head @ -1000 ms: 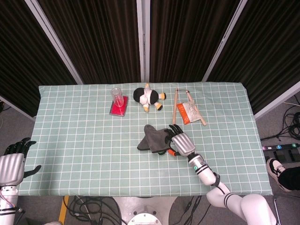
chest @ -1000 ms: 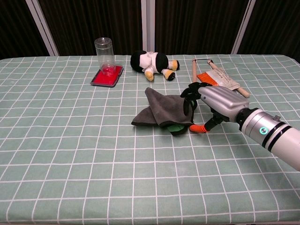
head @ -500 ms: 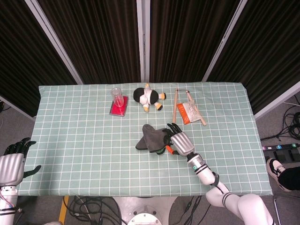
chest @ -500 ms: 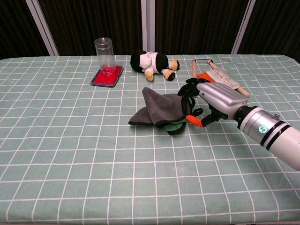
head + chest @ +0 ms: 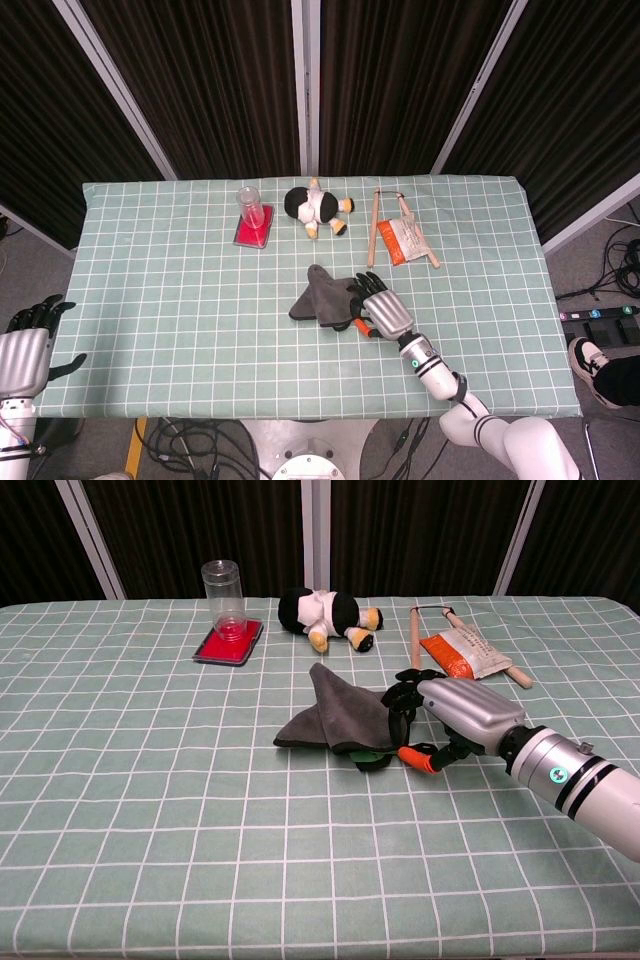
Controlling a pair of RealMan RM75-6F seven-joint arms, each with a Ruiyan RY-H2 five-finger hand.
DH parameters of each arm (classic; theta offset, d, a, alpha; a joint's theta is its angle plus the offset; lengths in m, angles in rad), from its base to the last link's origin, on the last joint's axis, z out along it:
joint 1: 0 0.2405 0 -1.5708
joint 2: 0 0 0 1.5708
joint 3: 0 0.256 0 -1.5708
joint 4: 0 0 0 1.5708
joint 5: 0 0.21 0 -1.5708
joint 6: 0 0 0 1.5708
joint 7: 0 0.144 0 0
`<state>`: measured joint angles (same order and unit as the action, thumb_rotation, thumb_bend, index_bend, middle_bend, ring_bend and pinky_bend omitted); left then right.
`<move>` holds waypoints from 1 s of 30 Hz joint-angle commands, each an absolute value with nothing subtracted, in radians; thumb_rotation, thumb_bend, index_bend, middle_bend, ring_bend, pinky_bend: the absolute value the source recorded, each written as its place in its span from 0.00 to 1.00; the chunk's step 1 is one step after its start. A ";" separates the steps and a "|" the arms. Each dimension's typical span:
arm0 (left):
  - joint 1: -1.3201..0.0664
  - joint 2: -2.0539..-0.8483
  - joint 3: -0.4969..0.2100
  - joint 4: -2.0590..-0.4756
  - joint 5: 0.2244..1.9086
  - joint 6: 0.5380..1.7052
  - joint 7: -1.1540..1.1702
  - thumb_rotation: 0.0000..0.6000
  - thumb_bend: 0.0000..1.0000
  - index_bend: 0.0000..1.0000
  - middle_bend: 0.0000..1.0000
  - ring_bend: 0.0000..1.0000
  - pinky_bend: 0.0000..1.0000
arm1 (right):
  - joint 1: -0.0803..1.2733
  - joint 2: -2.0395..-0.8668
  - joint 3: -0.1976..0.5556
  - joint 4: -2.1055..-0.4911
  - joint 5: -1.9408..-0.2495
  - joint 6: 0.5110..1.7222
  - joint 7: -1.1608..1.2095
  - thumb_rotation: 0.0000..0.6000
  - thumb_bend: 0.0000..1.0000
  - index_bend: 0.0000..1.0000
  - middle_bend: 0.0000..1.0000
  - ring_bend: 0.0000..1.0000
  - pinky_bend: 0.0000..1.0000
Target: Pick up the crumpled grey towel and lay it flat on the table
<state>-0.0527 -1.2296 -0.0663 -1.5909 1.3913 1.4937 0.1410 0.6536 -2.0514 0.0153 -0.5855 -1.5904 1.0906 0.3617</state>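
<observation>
The crumpled grey towel (image 5: 320, 298) (image 5: 335, 718) lies bunched in the middle of the green checked table (image 5: 180, 290), peaked at its far end. My right hand (image 5: 385, 310) (image 5: 450, 715) sits at the towel's right edge. Its dark fingers curl over the cloth and its orange-tipped thumb reaches underneath, so it grips that edge. The part of the towel under the hand is hidden. My left hand (image 5: 25, 345) hangs off the table's near left corner with its fingers apart, holding nothing; only the head view shows it.
A clear cup (image 5: 248, 203) (image 5: 224, 600) stands on a red tray (image 5: 253, 235) (image 5: 228, 645) at the back. A black and white plush toy (image 5: 318, 208) (image 5: 325, 615) lies to its right. An orange packet (image 5: 405, 240) (image 5: 462, 652) and a wooden stick (image 5: 373, 228) (image 5: 414, 635) lie beyond the towel.
My right hand has come slightly nearer to me and lower, drawing the towel's right edge with it. The towel's shape shifted a little. The left hand has not moved.
</observation>
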 commanded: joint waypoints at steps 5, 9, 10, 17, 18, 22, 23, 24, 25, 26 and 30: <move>-0.049 -1.226 -0.064 -1.593 1.393 1.496 0.136 1.00 0.03 0.30 0.26 0.22 0.22 | 0.657 -2.060 0.020 -0.580 -1.592 1.114 0.338 1.00 0.40 0.63 0.24 0.00 0.00; -0.050 -1.227 -0.065 -1.592 1.398 1.498 0.132 1.00 0.03 0.30 0.26 0.22 0.22 | 0.659 -2.037 0.034 -0.611 -1.586 1.134 0.322 1.00 0.43 0.63 0.24 0.00 0.00; -0.050 -1.227 -0.065 -1.592 1.399 1.499 0.131 1.00 0.03 0.30 0.26 0.22 0.22 | 0.661 -2.025 0.041 -0.628 -1.584 1.143 0.318 1.00 0.43 0.63 0.24 0.00 0.00; -0.065 -1.224 -0.070 -1.590 1.408 1.480 0.105 1.00 0.03 0.30 0.26 0.22 0.22 | 0.678 -1.914 0.095 -0.804 -1.570 1.191 0.250 1.00 0.43 0.63 0.24 0.00 0.00; -0.070 -1.224 -0.070 -1.589 1.411 1.474 0.102 1.00 0.03 0.30 0.26 0.22 0.22 | 0.682 -1.895 0.103 -0.835 -1.567 1.193 0.238 1.00 0.43 0.63 0.24 0.00 0.00; -0.099 -1.223 -0.073 -1.591 1.428 1.438 0.073 1.00 0.03 0.30 0.26 0.22 0.22 | 0.704 -1.812 0.147 -0.963 -1.555 1.198 0.168 1.00 0.43 0.63 0.24 0.00 0.00; -0.110 -1.224 -0.076 -1.592 1.434 1.426 0.059 1.00 0.03 0.30 0.26 0.22 0.22 | 0.711 -1.790 0.160 -0.998 -1.551 1.197 0.144 1.00 0.43 0.63 0.24 0.00 0.00; -0.120 -1.226 -0.079 -1.593 1.437 1.414 0.047 1.00 0.03 0.30 0.26 0.22 0.22 | 0.717 -1.773 0.172 -1.026 -1.546 1.194 0.128 1.00 0.43 0.63 0.24 0.00 0.00; -0.133 -1.227 -0.083 -1.592 1.440 1.399 0.035 1.00 0.03 0.30 0.26 0.22 0.22 | 0.726 -1.751 0.187 -1.062 -1.538 1.188 0.109 1.00 0.43 0.63 0.24 0.00 0.00; -0.144 -1.230 -0.087 -1.591 1.444 1.390 0.026 1.00 0.03 0.30 0.26 0.22 0.22 | 0.732 -1.735 0.198 -1.087 -1.532 1.182 0.095 1.00 0.43 0.63 0.24 0.00 0.00; -0.191 -1.251 -0.110 -1.581 1.443 1.341 -0.031 1.00 0.03 0.31 0.26 0.22 0.22 | 0.759 -1.681 0.245 -1.174 -1.500 1.155 0.031 1.00 0.43 0.63 0.24 0.00 0.00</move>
